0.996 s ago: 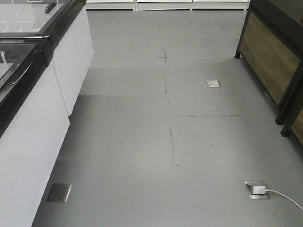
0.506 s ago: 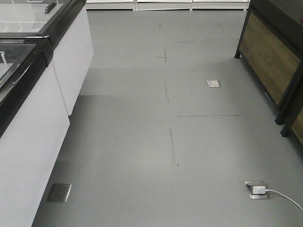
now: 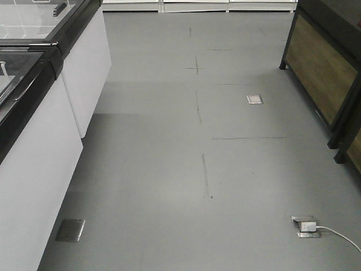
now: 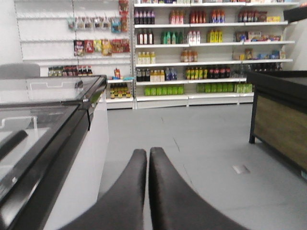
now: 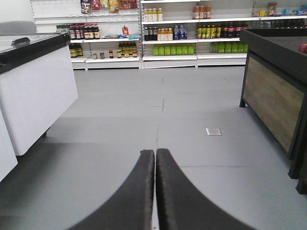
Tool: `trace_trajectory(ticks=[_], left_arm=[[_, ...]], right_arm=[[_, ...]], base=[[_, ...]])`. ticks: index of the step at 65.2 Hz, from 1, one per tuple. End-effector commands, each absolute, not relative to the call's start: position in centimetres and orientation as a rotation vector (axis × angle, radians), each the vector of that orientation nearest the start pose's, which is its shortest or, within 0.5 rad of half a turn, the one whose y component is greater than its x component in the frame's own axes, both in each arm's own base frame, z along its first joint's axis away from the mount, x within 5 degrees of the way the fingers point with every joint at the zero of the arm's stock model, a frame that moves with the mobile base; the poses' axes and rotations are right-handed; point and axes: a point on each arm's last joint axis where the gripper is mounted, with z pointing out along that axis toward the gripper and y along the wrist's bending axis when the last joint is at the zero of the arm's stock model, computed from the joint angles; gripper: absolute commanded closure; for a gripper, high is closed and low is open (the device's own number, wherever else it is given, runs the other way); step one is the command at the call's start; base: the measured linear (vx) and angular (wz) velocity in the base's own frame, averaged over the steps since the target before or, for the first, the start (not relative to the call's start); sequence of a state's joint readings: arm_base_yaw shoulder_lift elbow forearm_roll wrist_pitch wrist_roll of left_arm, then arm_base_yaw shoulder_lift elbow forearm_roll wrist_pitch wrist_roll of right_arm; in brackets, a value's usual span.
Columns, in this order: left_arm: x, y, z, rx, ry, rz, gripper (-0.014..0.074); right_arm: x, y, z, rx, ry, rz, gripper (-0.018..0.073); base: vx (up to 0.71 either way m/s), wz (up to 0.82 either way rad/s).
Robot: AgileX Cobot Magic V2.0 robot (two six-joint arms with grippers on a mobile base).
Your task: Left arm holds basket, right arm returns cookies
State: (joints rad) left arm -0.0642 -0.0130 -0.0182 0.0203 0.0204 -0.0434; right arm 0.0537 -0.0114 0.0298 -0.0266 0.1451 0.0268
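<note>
Grey shop floor [image 3: 169, 169] fills the front view, with white chest freezers [image 3: 39, 164] along the left, a wood-panelled counter [image 3: 321, 68] on the right and a white plug [image 3: 307, 226] down near the bottom right corner. Left gripper [image 4: 147, 154] has its two black fingers pressed tip to tip with nothing between them, pointing past the freezers toward the drink shelves [image 4: 192, 52], and the right gripper [image 5: 155, 154] is the same deal, clamped on nothing and aimed down the aisle. Basket and cookies don't show up in any view, so can't say where they are.
</note>
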Motion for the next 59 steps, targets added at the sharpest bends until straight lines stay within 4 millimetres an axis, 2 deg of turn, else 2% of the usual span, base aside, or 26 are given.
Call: trace_trajectory(ticks=[1, 11, 28, 59], left_arm=[[4.6, -0.3, 25.8, 0.028, 1.306, -0.083, 0.0603], [5.2, -0.4, 27.9, 0.029, 1.417, -0.079, 0.0603], [7.5, -0.5, 28.6, 0.032, 1.71, -0.068, 0.0603], [7.9, -0.5, 28.6, 0.03, 1.717, -0.071, 0.0603]], right_arm=[[5.6, 0.3, 19.8, -0.05, 1.558, 0.031, 0.0567], [5.6, 0.3, 19.8, -0.05, 1.558, 0.031, 0.0567], [5.6, 0.3, 19.8, -0.05, 1.558, 0.031, 0.0567], [5.6, 0.3, 19.8, -0.05, 1.558, 0.031, 0.0567]], base=[[0.0, 0.0], [0.0, 0.0], [0.0, 0.0], [0.0, 0.0]])
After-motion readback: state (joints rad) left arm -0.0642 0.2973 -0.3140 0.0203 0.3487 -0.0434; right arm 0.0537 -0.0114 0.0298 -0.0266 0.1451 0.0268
